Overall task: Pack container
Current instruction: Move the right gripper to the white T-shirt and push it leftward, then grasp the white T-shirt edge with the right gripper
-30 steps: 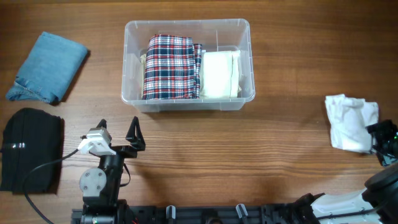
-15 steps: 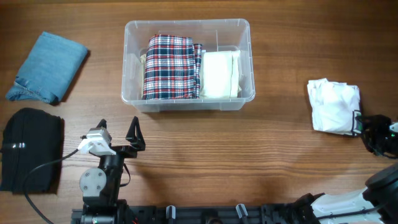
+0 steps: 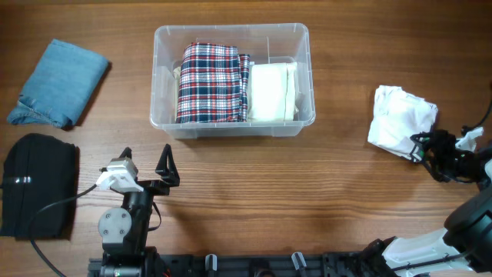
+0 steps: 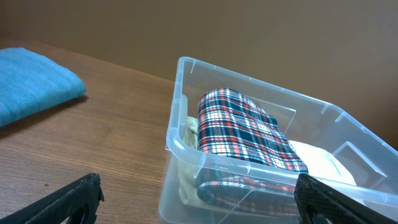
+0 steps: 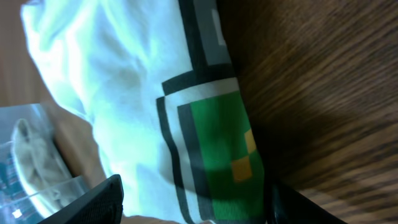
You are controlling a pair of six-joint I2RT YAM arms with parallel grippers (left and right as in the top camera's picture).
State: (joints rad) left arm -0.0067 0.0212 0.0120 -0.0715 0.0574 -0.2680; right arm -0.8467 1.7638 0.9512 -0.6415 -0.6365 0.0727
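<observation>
The clear container (image 3: pixel 231 31) stands at the back centre of the table. In it lie a folded plaid cloth (image 3: pixel 211 81) and a cream cloth (image 3: pixel 270 91). On the right, a crumpled white cloth (image 3: pixel 400 121) with a green patterned corner lies on the wood. My right gripper (image 3: pixel 424 146) is at that cloth's near right corner, and in the right wrist view the white cloth (image 5: pixel 124 93) fills the gap between the fingers of the right gripper (image 5: pixel 196 199). My left gripper (image 3: pixel 146 163) rests open and empty in front of the container (image 4: pixel 180 65).
A folded blue cloth (image 3: pixel 60 83) lies at the far left, with a black cloth (image 3: pixel 34 185) nearer the front edge. The left arm's base and a cable sit at the front left. Bare wood lies between the container and the white cloth.
My right gripper has come in from the right edge toward the container, and the white cloth has moved left with it and turned. The left arm has not moved.
</observation>
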